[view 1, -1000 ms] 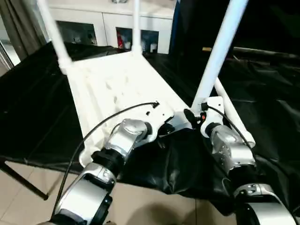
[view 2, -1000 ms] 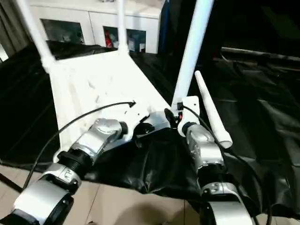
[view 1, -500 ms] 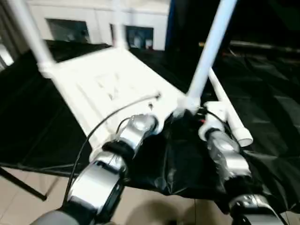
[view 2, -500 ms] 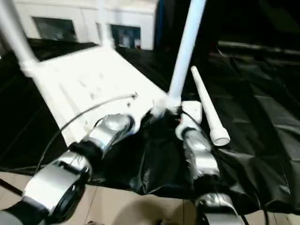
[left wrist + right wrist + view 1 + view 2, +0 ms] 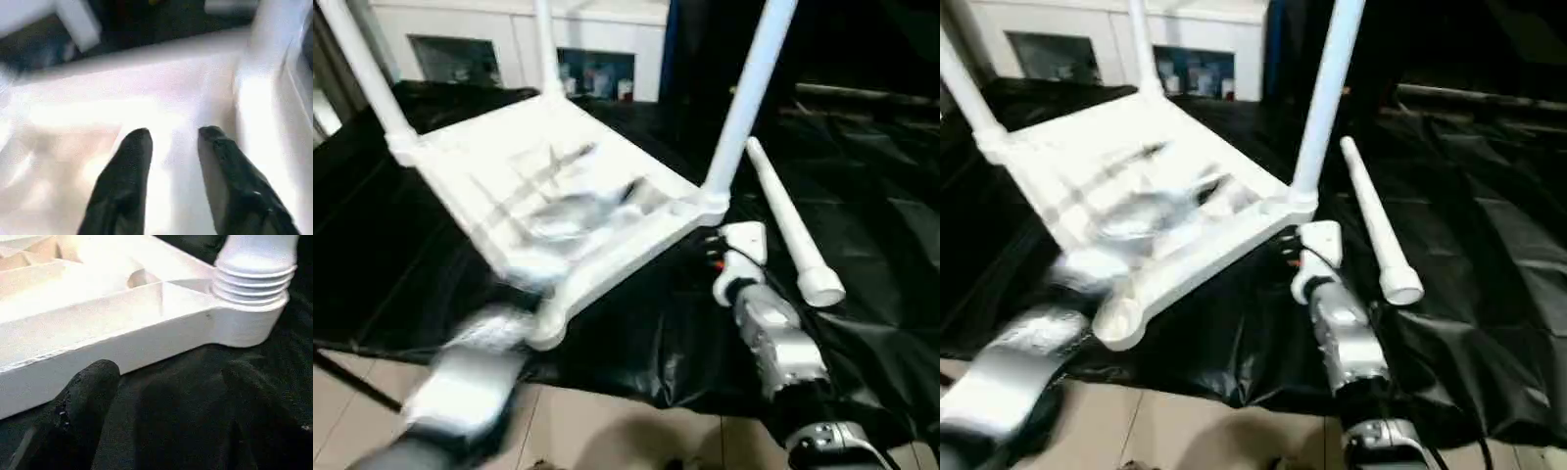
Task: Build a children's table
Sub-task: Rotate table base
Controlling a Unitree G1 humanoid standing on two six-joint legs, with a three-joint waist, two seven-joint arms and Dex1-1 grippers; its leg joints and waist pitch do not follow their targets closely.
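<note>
The white tabletop [image 5: 509, 166] lies underside up on the black cloth, with three white legs standing in its corner sockets. One of them, the near right leg [image 5: 744, 98], shows its threaded base [image 5: 254, 279] screwed in. The near left socket [image 5: 544, 333] holds nothing. A loose leg [image 5: 788, 225] lies on the cloth to the right. My left gripper [image 5: 173, 134] is open just over the ribbed underside, its arm a blur. My right gripper [image 5: 166, 377] is open on the cloth, just short of the tabletop's rim below the near right leg.
The black-draped work table [image 5: 871, 196] stretches to the right and behind. Its front edge drops to a tiled floor [image 5: 607, 431] close to the tabletop's near corner. White cabinets [image 5: 509, 59] stand at the back.
The tabletop has turned, so its near left corner now juts toward the table's front edge. My left arm has swung up over the underside. My right gripper has opened wider.
</note>
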